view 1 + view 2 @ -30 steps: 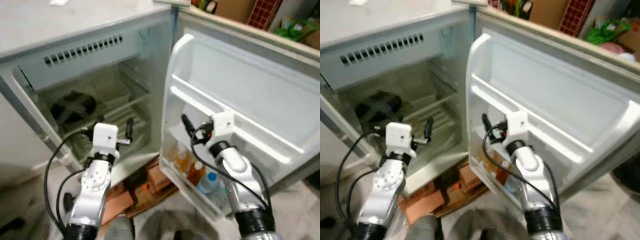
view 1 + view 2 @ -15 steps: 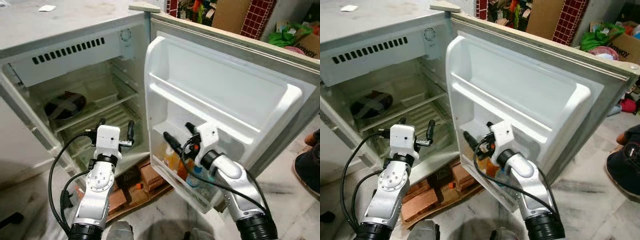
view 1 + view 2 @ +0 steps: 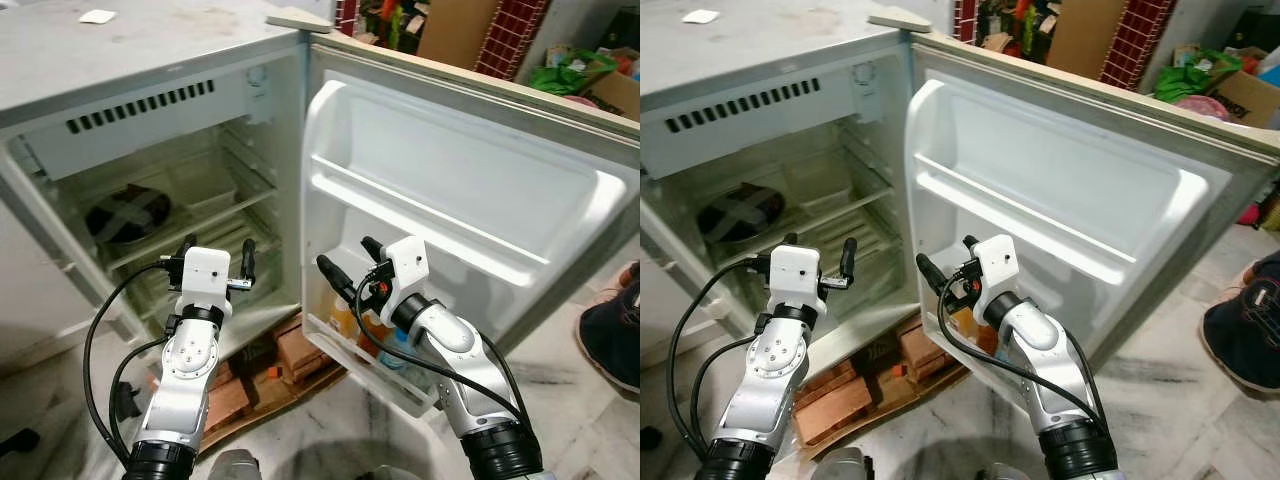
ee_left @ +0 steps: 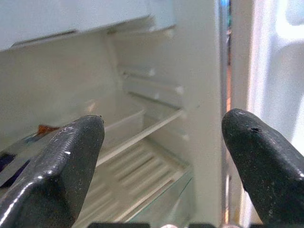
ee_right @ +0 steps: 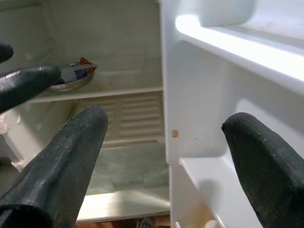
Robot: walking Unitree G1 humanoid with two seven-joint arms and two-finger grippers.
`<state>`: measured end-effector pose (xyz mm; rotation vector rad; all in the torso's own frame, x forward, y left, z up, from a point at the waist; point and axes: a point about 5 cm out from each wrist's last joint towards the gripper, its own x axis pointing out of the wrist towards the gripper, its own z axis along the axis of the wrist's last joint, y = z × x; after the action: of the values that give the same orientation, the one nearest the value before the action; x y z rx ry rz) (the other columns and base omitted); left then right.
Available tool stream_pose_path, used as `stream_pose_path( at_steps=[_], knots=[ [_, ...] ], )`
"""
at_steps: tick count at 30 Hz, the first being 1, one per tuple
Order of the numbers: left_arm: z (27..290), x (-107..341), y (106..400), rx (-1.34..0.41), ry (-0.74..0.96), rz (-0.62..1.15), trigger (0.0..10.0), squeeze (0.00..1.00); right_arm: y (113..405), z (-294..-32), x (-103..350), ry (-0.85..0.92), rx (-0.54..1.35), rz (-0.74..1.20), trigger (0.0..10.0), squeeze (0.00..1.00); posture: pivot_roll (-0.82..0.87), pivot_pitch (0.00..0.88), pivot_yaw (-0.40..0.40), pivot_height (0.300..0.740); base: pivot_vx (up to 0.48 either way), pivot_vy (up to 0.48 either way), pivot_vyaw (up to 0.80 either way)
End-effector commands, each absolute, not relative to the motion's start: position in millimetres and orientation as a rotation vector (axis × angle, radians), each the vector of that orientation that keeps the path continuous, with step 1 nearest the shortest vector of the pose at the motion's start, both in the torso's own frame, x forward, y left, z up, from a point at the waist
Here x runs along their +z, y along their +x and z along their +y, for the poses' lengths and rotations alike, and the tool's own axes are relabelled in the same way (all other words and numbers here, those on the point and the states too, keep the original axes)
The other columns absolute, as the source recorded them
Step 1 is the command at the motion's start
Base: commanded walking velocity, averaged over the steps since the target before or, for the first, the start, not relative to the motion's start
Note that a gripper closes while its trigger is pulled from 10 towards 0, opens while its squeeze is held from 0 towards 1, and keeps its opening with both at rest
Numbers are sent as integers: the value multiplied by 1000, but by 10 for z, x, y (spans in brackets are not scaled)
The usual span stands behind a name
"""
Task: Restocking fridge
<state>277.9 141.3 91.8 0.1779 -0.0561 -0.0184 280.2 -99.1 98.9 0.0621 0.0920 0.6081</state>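
- Your left gripper [image 3: 214, 256] and right gripper [image 3: 346, 262] both hang spread apart, holding nothing.
- The bottles [image 3: 372, 330] stand in the fridge door's [image 3: 480, 190] bottom rack; likely heavy and slippery, so grasp mid-body.

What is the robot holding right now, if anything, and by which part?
Nothing. The left gripper is open in front of the fridge shelves, and the right gripper is open beside the door.
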Motion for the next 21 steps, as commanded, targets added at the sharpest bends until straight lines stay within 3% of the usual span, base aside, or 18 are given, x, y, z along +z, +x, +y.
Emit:
stream_pose_path(
  at_steps=[1, 21],
  knots=[
    [1399, 920, 2791, -18, 168, -57, 10000, 0, 2829, -988, 1050, 59, 607, 66, 10000, 0, 112, 14, 7, 740, 0, -480, 0],
    [1384, 877, 2781, -10, 187, -38, 10000, 0, 2816, -954, 957, 59, 605, 94, 10000, 0, 118, 19, 5, 740, 0, -479, 0]
  ],
)
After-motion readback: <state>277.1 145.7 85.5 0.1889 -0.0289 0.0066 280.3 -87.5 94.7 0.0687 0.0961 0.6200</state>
